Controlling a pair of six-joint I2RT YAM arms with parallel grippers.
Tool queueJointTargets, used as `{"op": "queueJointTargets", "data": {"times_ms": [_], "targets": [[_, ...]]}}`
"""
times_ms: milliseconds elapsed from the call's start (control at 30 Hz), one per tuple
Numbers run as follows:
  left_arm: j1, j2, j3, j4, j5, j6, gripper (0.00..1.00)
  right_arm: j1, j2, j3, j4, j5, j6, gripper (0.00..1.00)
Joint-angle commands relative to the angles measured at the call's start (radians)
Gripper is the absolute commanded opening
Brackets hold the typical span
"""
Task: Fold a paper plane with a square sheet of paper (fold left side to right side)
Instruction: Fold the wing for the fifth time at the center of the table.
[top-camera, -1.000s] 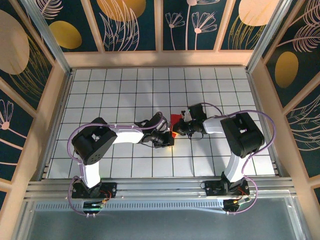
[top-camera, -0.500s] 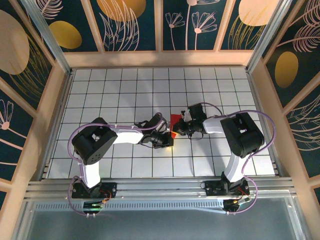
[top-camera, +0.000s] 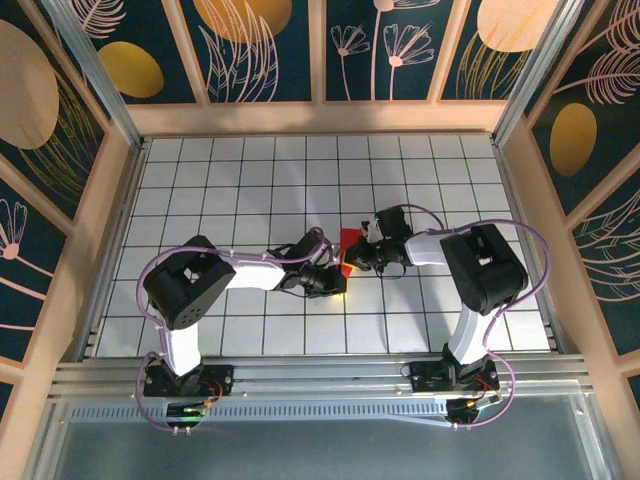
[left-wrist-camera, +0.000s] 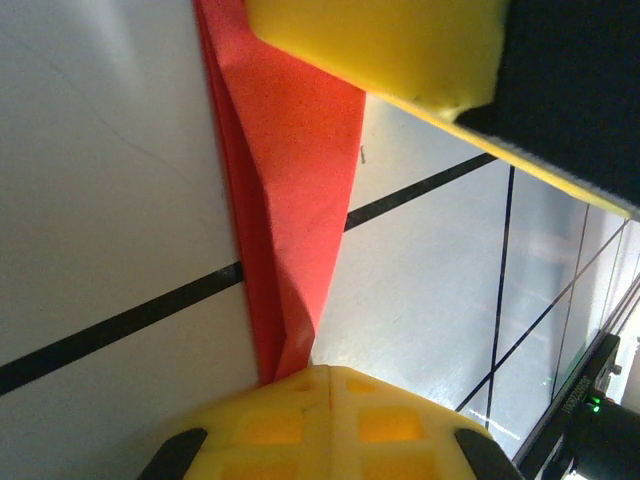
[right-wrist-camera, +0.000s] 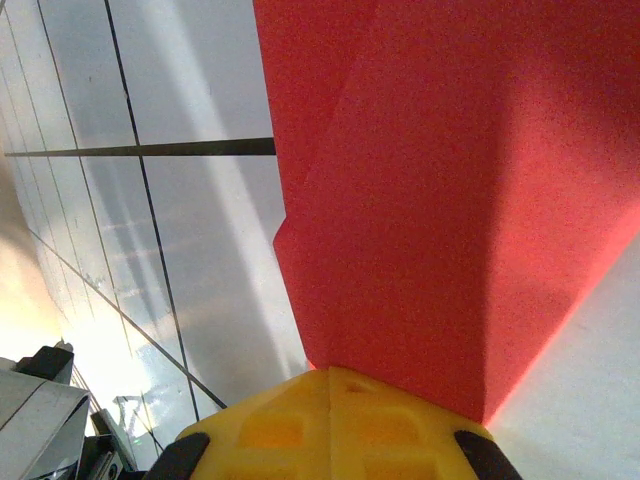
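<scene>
Two grippers meet at the folded red sheet of paper (top-camera: 351, 240) mid-worktop (top-camera: 200, 170): the left gripper (top-camera: 336, 277) at its near-left, the right gripper (top-camera: 360, 258) at its right. Left wrist: yellow fingers (left-wrist-camera: 270, 430) pressed together, tips on the paper's narrow end. Right wrist: fingers (right-wrist-camera: 260, 435) likewise closed, touching the paper's edge.

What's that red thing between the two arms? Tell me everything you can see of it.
It is the square sheet of paper: thin, bright red and plain, already folded into overlapping layers with sharp creases. It lies on the white gridded table, near the middle. The left gripper and the right gripper, both shut, touch it from opposite sides with their yellow tips.
</scene>
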Motion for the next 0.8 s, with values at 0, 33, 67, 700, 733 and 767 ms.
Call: {"op": "queueJointTargets", "data": {"times_ms": [0, 33, 67, 700, 733, 767], "targets": [[-0.007, -0.009, -0.046, -0.072, -0.013, -0.008, 0.00, 0.014, 0.065, -0.015, -0.109, 0.107, -0.035, 0.00], [-0.009, -0.018, -0.055, -0.076, -0.016, -0.006, 0.00, 0.014, 0.065, -0.014, -0.109, 0.109, -0.035, 0.00], [-0.012, -0.025, -0.065, -0.077, -0.016, -0.007, 0.00, 0.013, 0.065, -0.013, -0.108, 0.109, -0.035, 0.00], [0.058, -0.174, 0.001, -0.068, 0.013, 0.044, 0.00, 0.023, 0.060, -0.011, -0.091, 0.105, -0.022, 0.00], [0.059, -0.150, 0.017, -0.067, 0.013, 0.050, 0.00, 0.025, 0.058, -0.014, -0.089, 0.107, -0.020, 0.00], [0.059, -0.125, 0.033, -0.063, 0.014, 0.055, 0.00, 0.024, 0.059, -0.016, -0.087, 0.106, -0.018, 0.00]]}}
